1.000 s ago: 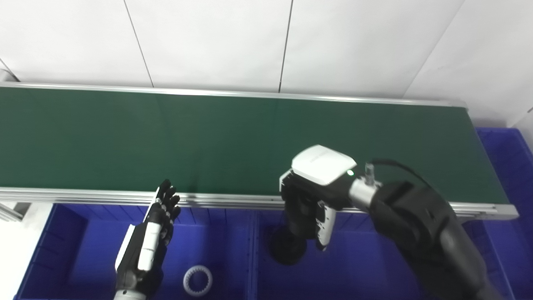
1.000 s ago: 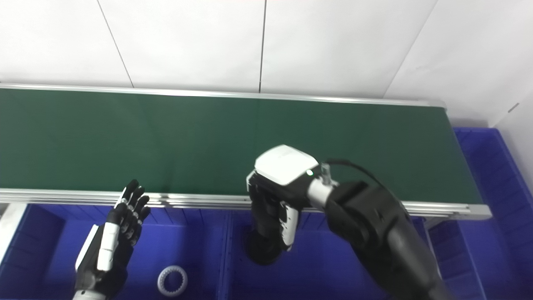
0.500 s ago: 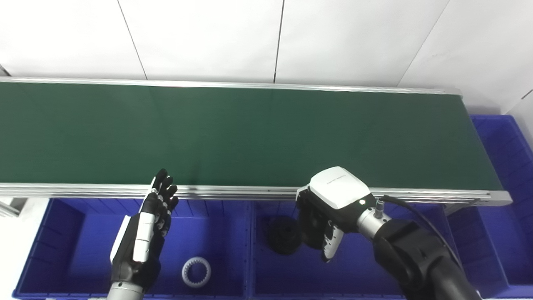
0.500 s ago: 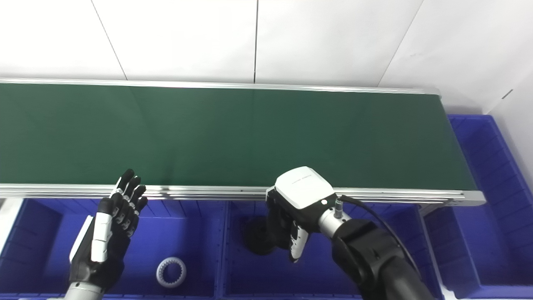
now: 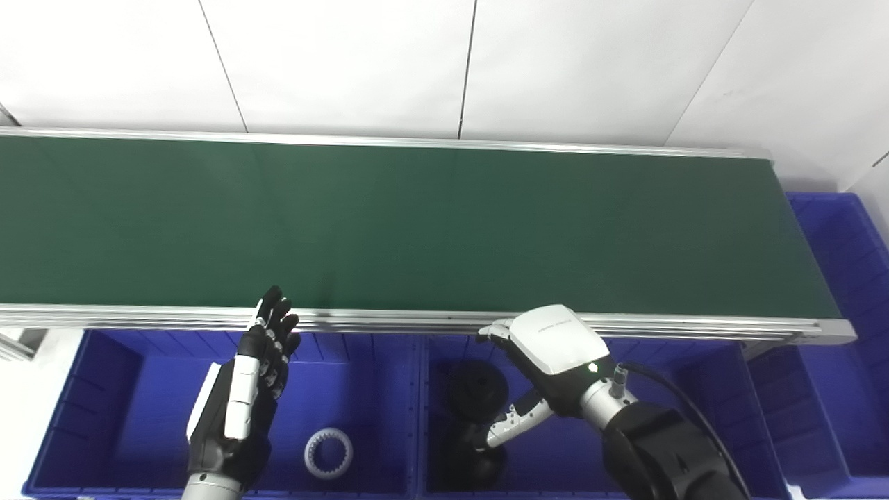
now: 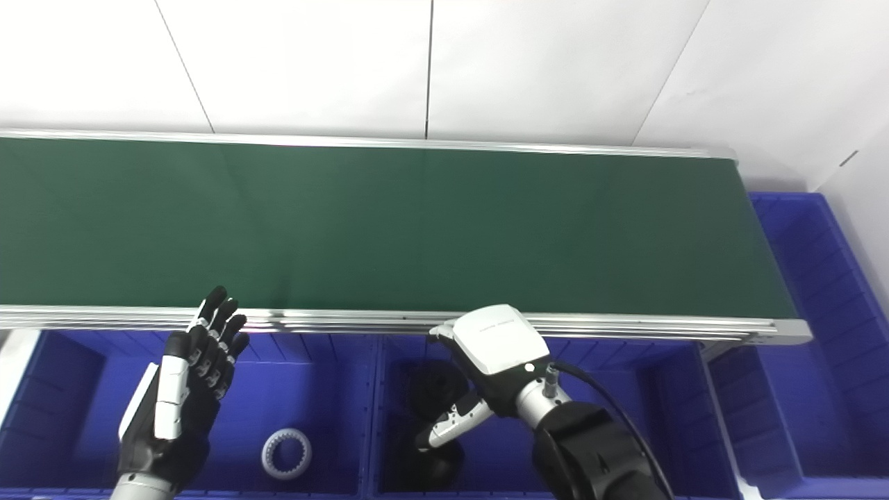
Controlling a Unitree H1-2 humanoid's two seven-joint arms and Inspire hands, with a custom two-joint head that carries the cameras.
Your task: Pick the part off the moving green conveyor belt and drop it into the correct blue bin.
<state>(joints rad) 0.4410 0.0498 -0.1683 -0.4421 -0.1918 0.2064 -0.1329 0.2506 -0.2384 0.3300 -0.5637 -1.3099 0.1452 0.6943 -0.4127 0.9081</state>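
Note:
A black round part sits inside the middle blue bin, free of any hand. My right hand hovers over that bin just right of the part, open, with fingers spread and its white thumb pointing down-left. A darker patch lies below the part; it is another black part. My left hand stands open and upright over the left blue bin, holding nothing. The green conveyor belt carries no part.
A white toothed ring lies in the left bin. A third blue bin stands past the belt's right end. The belt's silver rail runs just above both hands. White wall panels are behind.
My right hand came down from the belt edge over the middle bin and opened, letting go of a second black part, which now rests in the bin. The left hand stayed put; the view shifted slightly.

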